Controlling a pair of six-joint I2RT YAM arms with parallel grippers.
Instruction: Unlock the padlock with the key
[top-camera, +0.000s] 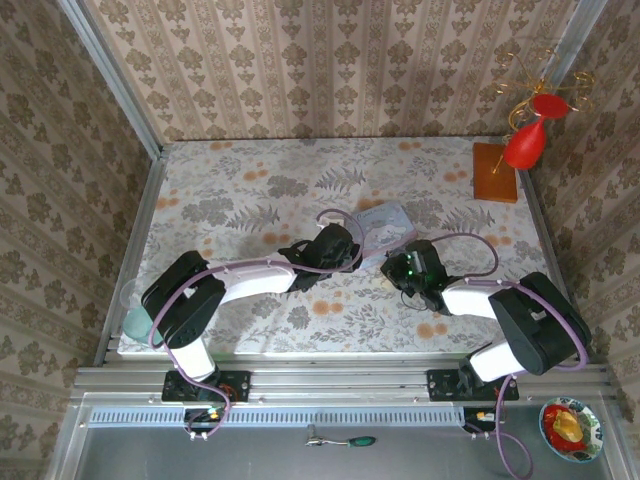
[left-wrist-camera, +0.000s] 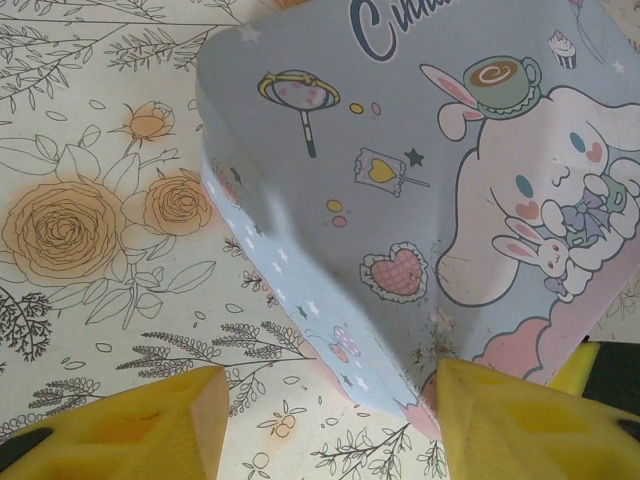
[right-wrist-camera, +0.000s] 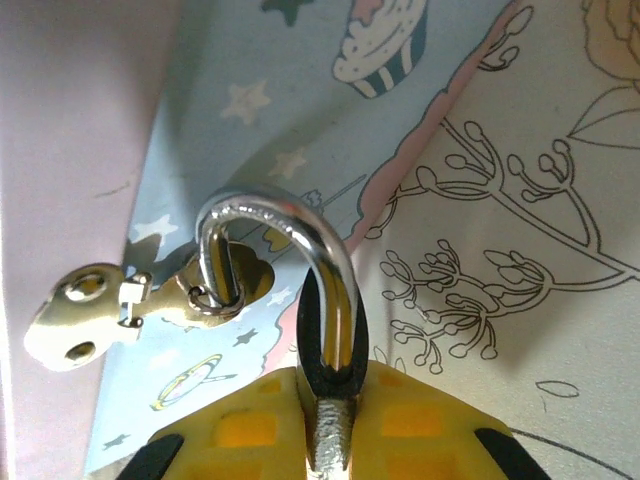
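Note:
In the right wrist view the padlock shows a small dark body with a shiny metal loop on top. The loop is threaded through the brass latch ring on the pale blue cartoon tin. My right gripper is shut on the padlock's body, with a rough silver strip between the yellow fingers. My left gripper is open, its fingers standing either side of the tin's near corner. From above, both grippers meet at the tin. The key is out of view.
A wooden block carrying a wire stand with red ornaments stands at the table's back right. Papered walls close in three sides. A screwdriver and a small dish lie below the table's near rail.

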